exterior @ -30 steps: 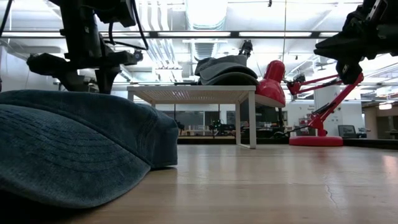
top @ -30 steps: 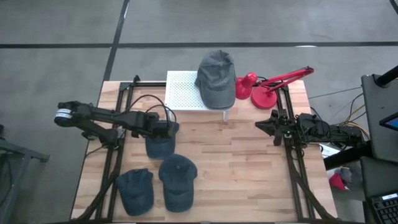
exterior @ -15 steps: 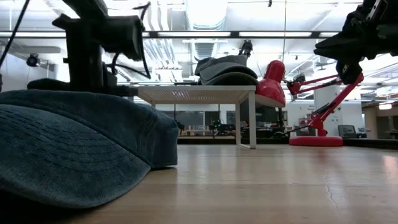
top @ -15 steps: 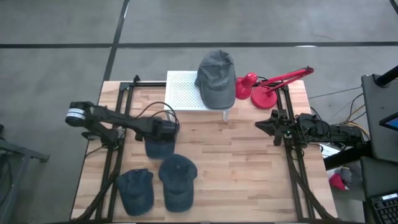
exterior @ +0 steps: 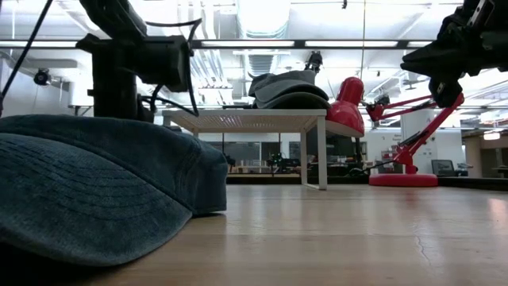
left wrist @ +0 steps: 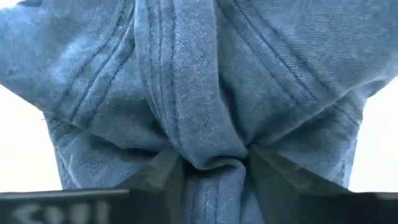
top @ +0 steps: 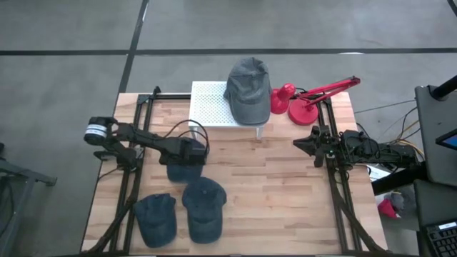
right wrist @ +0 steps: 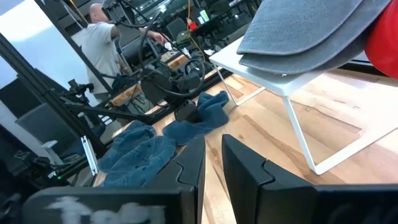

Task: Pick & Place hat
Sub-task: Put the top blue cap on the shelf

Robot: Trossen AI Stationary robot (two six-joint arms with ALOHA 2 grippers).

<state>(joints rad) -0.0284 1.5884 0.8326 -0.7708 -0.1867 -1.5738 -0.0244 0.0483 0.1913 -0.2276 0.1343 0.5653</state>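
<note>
A blue denim hat (top: 184, 169) lies on the table's left half, and my left gripper (top: 188, 151) stands on it from above, closing on its cloth. In the left wrist view the hat (left wrist: 205, 74) fills the picture. Two more blue hats (top: 156, 218) (top: 203, 207) lie near the front edge. The nearer one (exterior: 95, 191) hides my left gripper's fingertips in the low view. A grey hat (top: 248, 89) rests on a white perforated stand (top: 207, 106) at the back. My right gripper (top: 303, 145) (right wrist: 213, 155) waits at the right, level and shut, holding nothing. My left gripper pinches a raised fold of the hat's crown (left wrist: 212, 146) between its two fingers (left wrist: 163, 180), coming from above and pointing down. The cloth bunches up in the gap, more than one layer. The rest of the hat lies on the table.
A red desk lamp (top: 303, 103) stands at the back right beside the stand. The stand's thin white legs (exterior: 321, 155) reach down to the table. Bare wood (top: 271, 193) lies between the hats and the right arm. A person shows in the room beyond the table (right wrist: 102, 43).
My left gripper has come down from above the blue hat onto its crown, tipping more steeply downward. The arm behind it has swung in toward the table's middle. The hat stays on the table.
</note>
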